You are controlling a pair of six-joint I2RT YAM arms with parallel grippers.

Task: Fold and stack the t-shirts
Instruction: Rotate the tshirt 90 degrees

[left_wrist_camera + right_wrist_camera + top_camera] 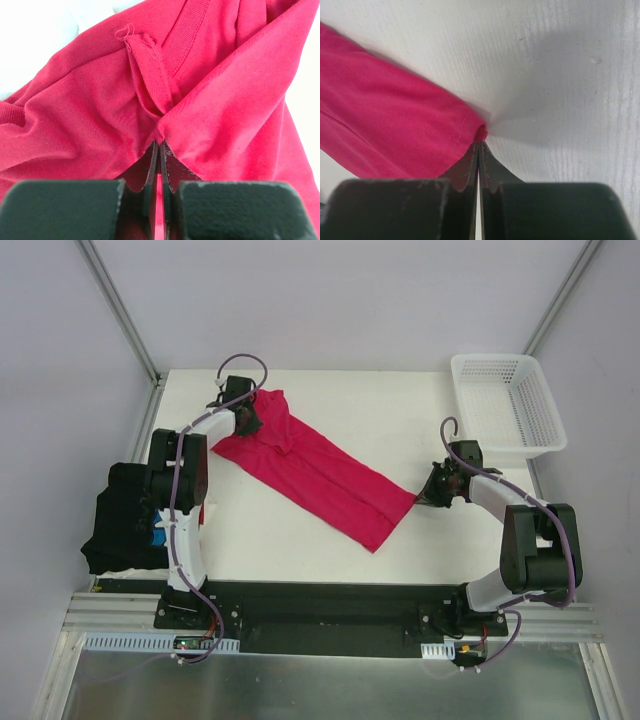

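A crimson-pink t-shirt (320, 475) lies folded into a long strip, running diagonally from the back left to the middle right of the white table. My left gripper (250, 420) is at its collar end. In the left wrist view this gripper (159, 142) is shut on a bunched fold of the shirt (225, 100), just below the ribbed neckband (187, 30). My right gripper (425, 495) sits at the hem end. Seen from the right wrist, the gripper (479, 142) is shut, pinching the hem corner of the shirt (385, 120) at its tips.
A black t-shirt (125, 515) with a bit of blue print lies heaped at the table's left edge beside the left arm. A white lattice basket (505, 400) stands at the back right corner. Bare white tabletop (400, 410) lies between shirt and basket.
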